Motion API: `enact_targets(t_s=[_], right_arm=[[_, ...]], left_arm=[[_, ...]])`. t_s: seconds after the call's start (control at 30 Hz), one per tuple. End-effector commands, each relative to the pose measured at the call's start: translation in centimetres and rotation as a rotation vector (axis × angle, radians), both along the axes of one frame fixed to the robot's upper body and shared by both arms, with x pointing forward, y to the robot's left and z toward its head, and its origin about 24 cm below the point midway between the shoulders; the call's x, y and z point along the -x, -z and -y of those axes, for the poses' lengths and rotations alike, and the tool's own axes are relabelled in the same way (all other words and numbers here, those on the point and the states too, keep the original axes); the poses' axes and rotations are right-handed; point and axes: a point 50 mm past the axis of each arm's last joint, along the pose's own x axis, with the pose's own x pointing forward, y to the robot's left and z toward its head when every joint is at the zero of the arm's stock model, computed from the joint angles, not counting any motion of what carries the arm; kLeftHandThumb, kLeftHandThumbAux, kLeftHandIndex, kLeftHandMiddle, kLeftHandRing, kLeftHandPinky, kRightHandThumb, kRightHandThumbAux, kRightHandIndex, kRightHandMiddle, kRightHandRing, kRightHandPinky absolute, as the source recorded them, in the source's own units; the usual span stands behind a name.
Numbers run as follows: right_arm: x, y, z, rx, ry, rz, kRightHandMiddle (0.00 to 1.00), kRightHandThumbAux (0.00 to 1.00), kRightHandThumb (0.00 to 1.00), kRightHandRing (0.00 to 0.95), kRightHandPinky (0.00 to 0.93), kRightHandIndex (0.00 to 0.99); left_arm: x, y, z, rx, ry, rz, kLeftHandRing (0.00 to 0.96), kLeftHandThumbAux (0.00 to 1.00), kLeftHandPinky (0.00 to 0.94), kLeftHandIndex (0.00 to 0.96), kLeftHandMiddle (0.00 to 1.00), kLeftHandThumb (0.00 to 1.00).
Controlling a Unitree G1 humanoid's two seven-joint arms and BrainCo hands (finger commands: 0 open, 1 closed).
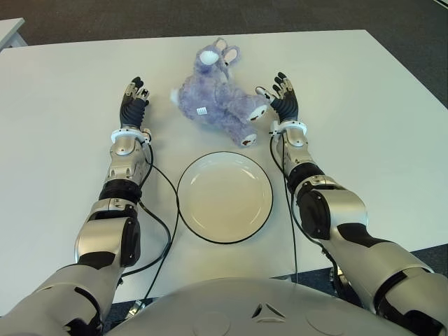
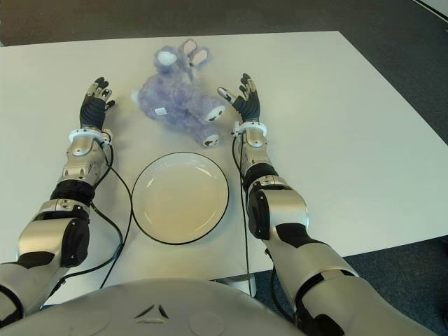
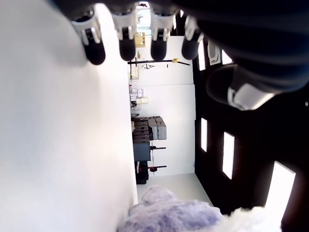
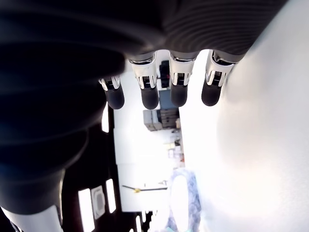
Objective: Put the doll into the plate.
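Here I see the doll (image 1: 218,101) lying on the tabletop (image 1: 63,140) behind the plate (image 1: 225,197), between my left hand (image 1: 133,100) and right hand (image 1: 283,96), both spread and holding nothing.

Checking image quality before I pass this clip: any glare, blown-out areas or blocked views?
Eye views: even light, soft purple plush doll and round white black-rimmed plate clear. Left wrist view: white table blown out, left robot hand dark across one edge. Right wrist view: right robot hand blocks much, table overexposed.
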Motion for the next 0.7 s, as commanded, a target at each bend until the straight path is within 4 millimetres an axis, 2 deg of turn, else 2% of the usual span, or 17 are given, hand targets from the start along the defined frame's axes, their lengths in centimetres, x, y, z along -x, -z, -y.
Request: enact_targets(t_s=[0.03,0.7], right_arm=[[1.0,2.2,0.1,-0.009,0.006,-0.075,0.024,0.757,0.023,0.031,0.055,0.003],[0.3,0.7,0.5,-0.007,-0.013,-0.014,0.024,0.739,0.022,0.032,0.053,0.006]], left_arm=[[1.1,2.3,-0.2,0.007,-0.026,-0.105,0.009,0.372,0.089,0.0,0.0,0.614],[1.1,2.3,-0.2,0.016,-0.032,-0.11,0.01,0.377,0.084,0.0,0.0,0.598]])
